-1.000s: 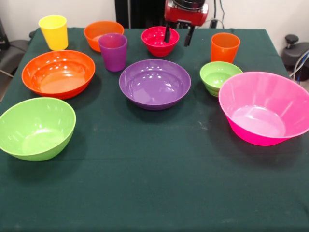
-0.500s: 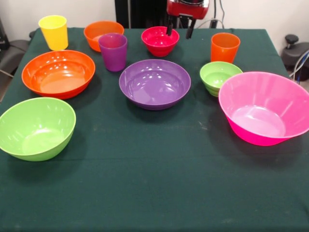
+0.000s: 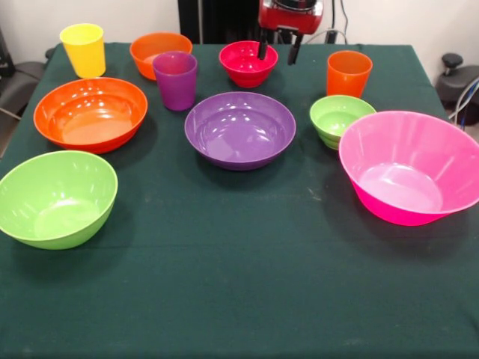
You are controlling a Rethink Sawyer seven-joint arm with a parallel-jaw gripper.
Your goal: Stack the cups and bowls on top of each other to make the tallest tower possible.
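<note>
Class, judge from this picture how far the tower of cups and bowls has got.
Done: nothing; every cup and bowl stands apart on the table. In hand: the open, empty gripper hangs at the small red-magenta bowl. Left: all the stacking, from the huge pink bowl to the yellow cup.

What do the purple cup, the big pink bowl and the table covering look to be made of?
Purple cup: likely plastic, seemingly translucent, its rim lighter than its body. Big pink bowl: probably glossy hard plastic, with bright highlights on its inner wall. Table covering: dark green matte cloth by the look, no shine, faint light specks.
</note>
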